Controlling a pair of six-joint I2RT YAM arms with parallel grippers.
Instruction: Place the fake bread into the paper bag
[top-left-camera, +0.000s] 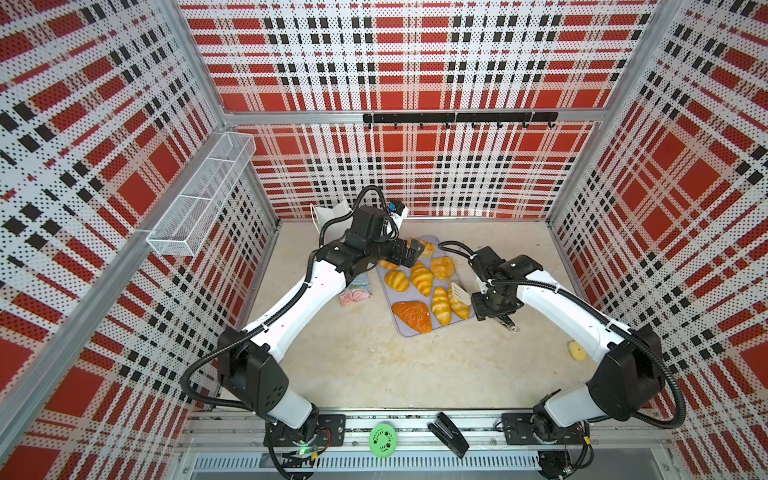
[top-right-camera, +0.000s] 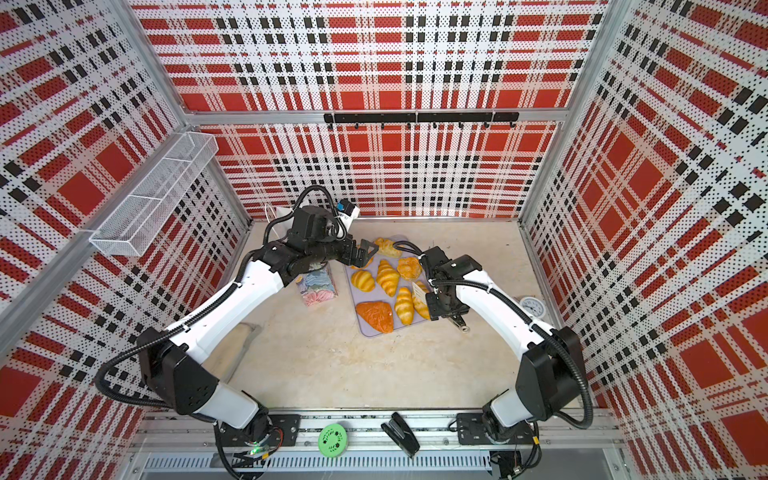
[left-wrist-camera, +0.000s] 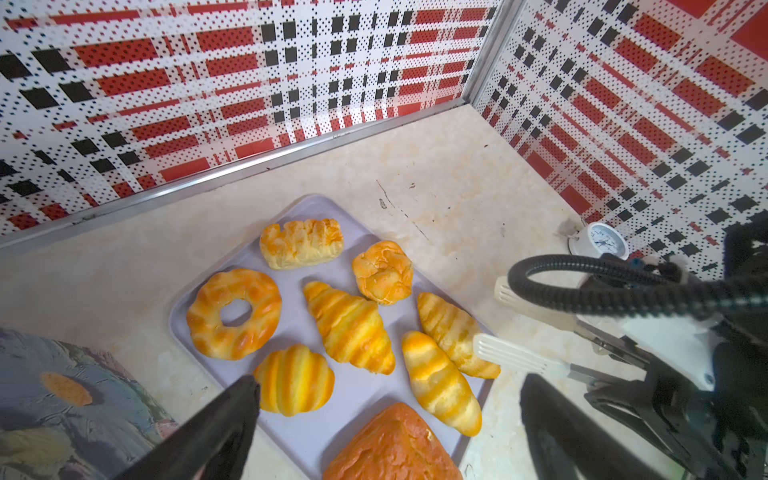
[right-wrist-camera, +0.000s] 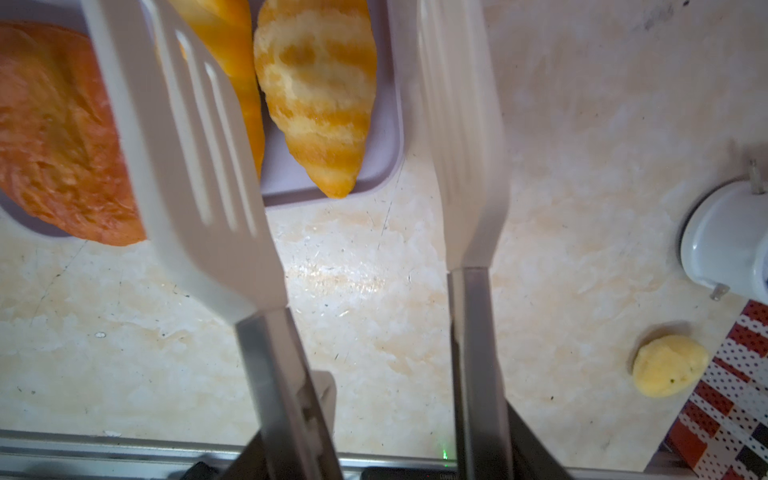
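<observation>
While the left hand (top-left-camera: 410, 255) was held spread over the tray (top-left-camera: 403, 327), tongs (top-left-camera: 459, 293) were pinched edge-side by the right hand (top-left-camera: 482, 300).

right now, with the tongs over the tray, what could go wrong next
The white slotted tongs straddle the lilac flat tray's rim; closing might catch it rather than the striped yellow toy croissant. The left end effector hangs open over the same tray, so the arms could clash. The left arm overhangs the floral paper bag, which may block the drop.
</observation>
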